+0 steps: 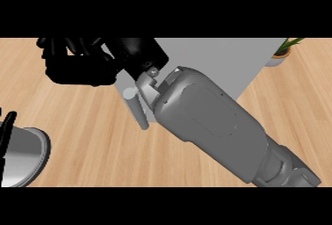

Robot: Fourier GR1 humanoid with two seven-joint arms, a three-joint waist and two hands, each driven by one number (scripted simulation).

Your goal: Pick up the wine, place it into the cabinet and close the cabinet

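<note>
A: Wood-grain counter (84, 132) fills the view; on it stands one grey cabinet (214, 57) at the far middle, largely hidden by one grey forearm (207, 118) coming from the near right.

B: And the hand?

A: One right hand (81, 61), black, fingers curled at the far left by the cabinet's door handle (137, 107). What it holds, I cannot tell. The wine is out of sight.

B: So, closing?

A: Probably. Swing the door flush without snagging.

B: Smaller things?

A: One metal pot (23, 156) near left, one potted plant (284, 52) far right.
</note>
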